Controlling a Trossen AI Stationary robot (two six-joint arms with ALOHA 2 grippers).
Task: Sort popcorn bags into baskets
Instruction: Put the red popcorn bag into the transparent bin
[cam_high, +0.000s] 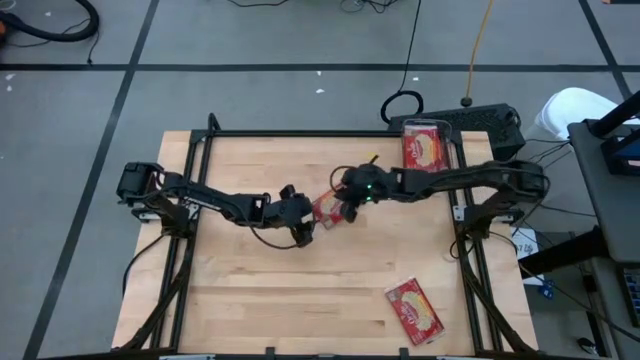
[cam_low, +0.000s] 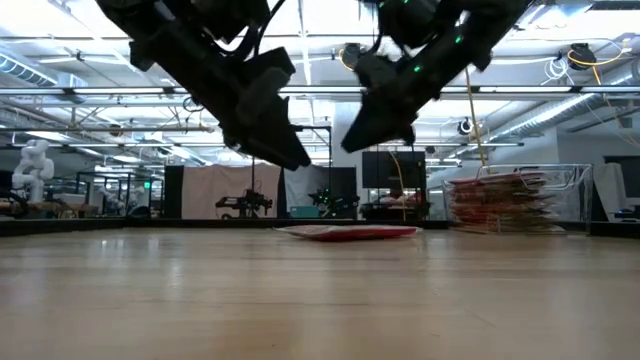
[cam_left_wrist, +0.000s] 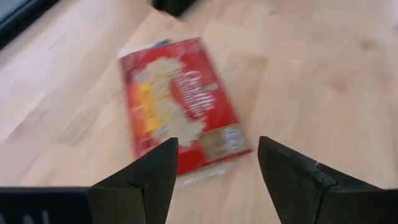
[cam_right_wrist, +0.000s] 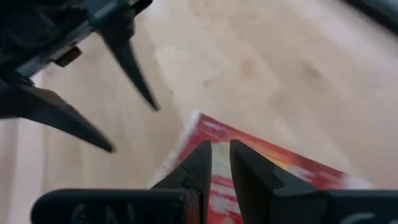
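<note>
One red popcorn bag (cam_high: 325, 207) lies flat on the wooden table near its middle, picture side up; it also shows in the low view (cam_low: 345, 232). My left gripper (cam_left_wrist: 217, 146) hangs open above the bag's near-left end, its fingers spread over the bag's short edge without touching it. My right gripper (cam_right_wrist: 221, 149) hovers over the bag's far-right end, shut to a thin slit with nothing in it. In the low view both grippers (cam_low: 295, 160) (cam_low: 358, 140) are well clear of the table. A clear basket (cam_high: 425, 147) at the far right holds stacked popcorn bags.
Another red popcorn bag (cam_high: 415, 310) lies near the table's front right corner. In the low view the basket (cam_low: 505, 203) stands at the right with its stack of bags. Bare wood spreads left of and in front of the grippers.
</note>
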